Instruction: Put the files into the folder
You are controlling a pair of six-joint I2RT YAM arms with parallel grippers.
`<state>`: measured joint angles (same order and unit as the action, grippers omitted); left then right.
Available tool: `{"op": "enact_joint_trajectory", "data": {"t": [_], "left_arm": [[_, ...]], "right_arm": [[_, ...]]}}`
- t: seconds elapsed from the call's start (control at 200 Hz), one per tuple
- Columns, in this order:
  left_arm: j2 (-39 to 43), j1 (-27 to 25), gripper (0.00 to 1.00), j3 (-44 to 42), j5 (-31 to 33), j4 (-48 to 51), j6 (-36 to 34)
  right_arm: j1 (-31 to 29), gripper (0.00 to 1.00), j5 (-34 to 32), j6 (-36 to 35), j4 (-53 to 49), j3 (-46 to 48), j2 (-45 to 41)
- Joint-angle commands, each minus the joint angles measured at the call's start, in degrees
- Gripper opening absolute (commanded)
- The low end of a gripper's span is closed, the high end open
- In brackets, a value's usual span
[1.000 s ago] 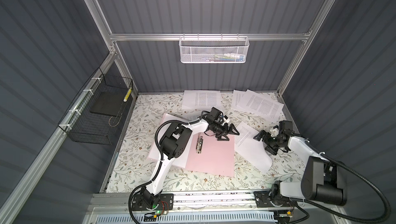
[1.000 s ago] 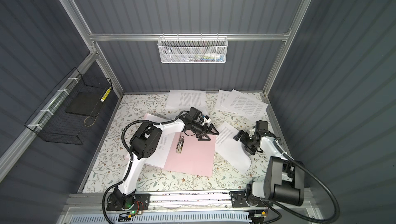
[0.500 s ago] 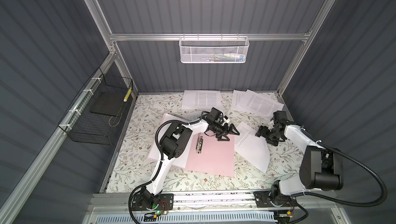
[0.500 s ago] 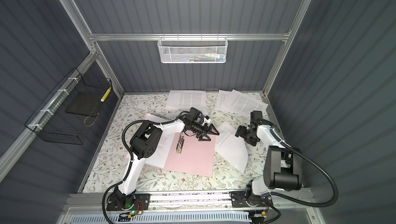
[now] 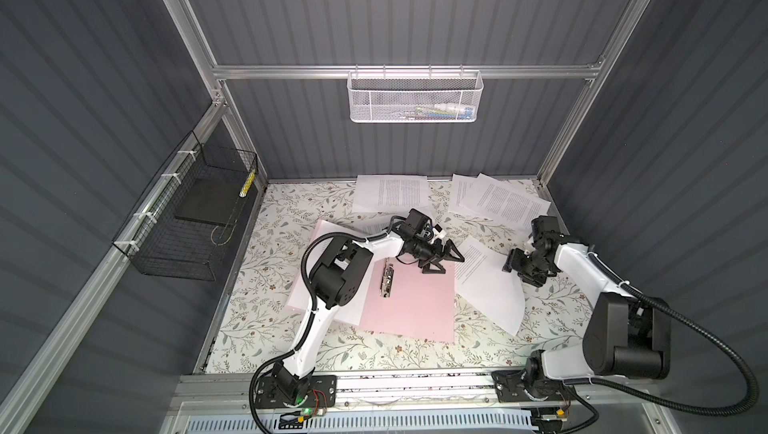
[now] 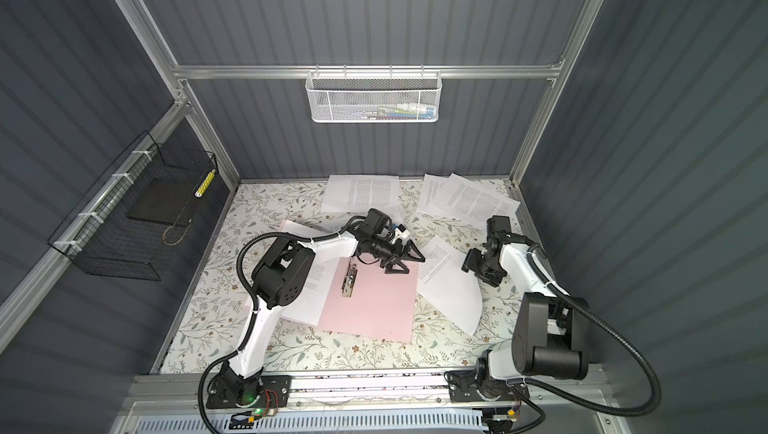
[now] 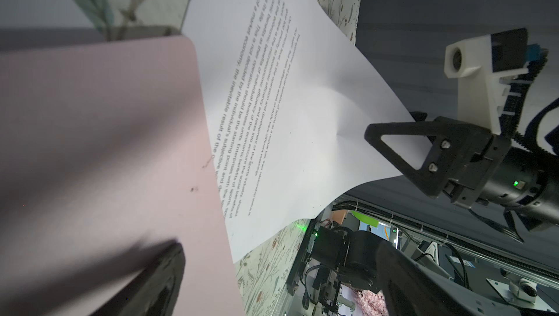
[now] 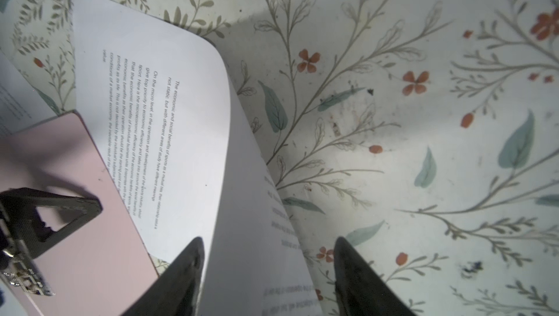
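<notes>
1. The folder [image 5: 411,303] lies open and flat in the middle of the tabletop [image 5: 266,253]. The sheet [image 5: 486,290] being worked lies just beside its right edge. The card overlaps the sheet's inner margin and cuts off the printed lines there.
2. The right end effector [image 8: 267,242] straddles the sheet's raised outer edge with its jaws apart. One finger is on the printed face and one is behind it. Nothing is pinched yet.
3. The left end effector [image 5: 444,266] is spread wide and holds nothing. One finger rests on the folder's far right corner (a useful anchor, I judge).
4. To do this step well, close fully on the blank margin, a little in from the corner. Draw the sheet outward to free the tucked margin, then carry it low over the card. Keep the left finger pressing down so the folder does not slide.
5. The paper is thin and limp. It curls where it is lifted and puckers near the fingertip, so a shallow bite may slip or crease it.
6. The card is matte pale pink with rounded corners, and it looks stiffer than the paper. A bright metal clip [image 5: 386,278] runs along its spine.
7. The remaining files [image 5: 498,201] lie flat at the back of the floral-printed tabletop.
</notes>
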<state>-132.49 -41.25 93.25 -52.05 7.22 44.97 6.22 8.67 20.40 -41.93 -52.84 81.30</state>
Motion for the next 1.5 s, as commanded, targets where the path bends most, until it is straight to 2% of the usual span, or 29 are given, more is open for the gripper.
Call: {"op": "enact_joint_trajectory", "data": {"t": [0.0,0.11,0.19,0.28,0.43,0.615,0.735,0.83,1.021,1.161,1.281,1.336,1.426,1.496], "left_arm": [[-3.39,0.24,1.00,-2.46,3.02,4.29,1.08],[-3.20,0.21,1.00,-2.64,2.97,4.11,1.17],[-3.22,0.21,1.00,-2.64,2.91,3.96,1.33],[-3.04,0.21,1.00,-2.80,2.71,3.70,1.57],[-2.87,0.21,1.00,-3.08,2.59,3.39,1.61],[-2.62,0.21,1.00,-3.03,2.45,3.39,1.53],[-1.93,0.21,1.00,-1.59,1.33,3.54,1.34],[-0.66,0.32,1.00,2.21,0.64,5.66,0.81],[3.41,0.28,1.00,12.36,1.44,13.48,-1.65],[8.49,0.62,1.00,16.67,7.56,24.91,-8.97],[17.33,3.47,1.00,14.33,17.68,33.33,-14.42],[23.05,6.41,1.00,10.01,22.33,35.40,-16.17],[31.32,13.70,1.00,3.14,23.89,38.67,-18.49],[36.68,17.94,1.00,0.19,30.11,44.25,-23.01]], "right_arm": [[0.01,0.72,2.49,-0.25,-2.60,1.30,-1.36],[0.02,0.77,3.18,-0.27,-3.42,0.84,-3.14],[0.19,0.75,3.47,-0.40,-2.98,1.16,-4.22],[0.18,0.64,1.74,-0.36,-4.06,0.60,-3.09],[0.20,0.56,-1.69,-0.28,-5.06,0.46,-2.68],[0.20,0.38,-4.27,-0.23,-6.33,-0.14,-3.95],[0.15,0.13,-3.50,0.34,-6.59,-0.83,-5.25],[0.17,0.01,-1.50,1.25,-6.47,-1.29,-7.06],[0.20,0.00,2.09,4.35,-5.52,-1.11,-11.00],[0.20,0.00,3.75,6.21,-6.46,-3.87,-15.01],[0.03,0.00,5.80,7.59,-7.24,-8.02,-18.15],[-0.15,0.00,7.28,8.11,-7.06,-9.21,-19.21],[-0.39,0.00,9.58,8.56,-7.26,-10.88,-20.05],[-1.45,0.00,9.96,8.69,-7.10,-12.38,-21.36]]}}
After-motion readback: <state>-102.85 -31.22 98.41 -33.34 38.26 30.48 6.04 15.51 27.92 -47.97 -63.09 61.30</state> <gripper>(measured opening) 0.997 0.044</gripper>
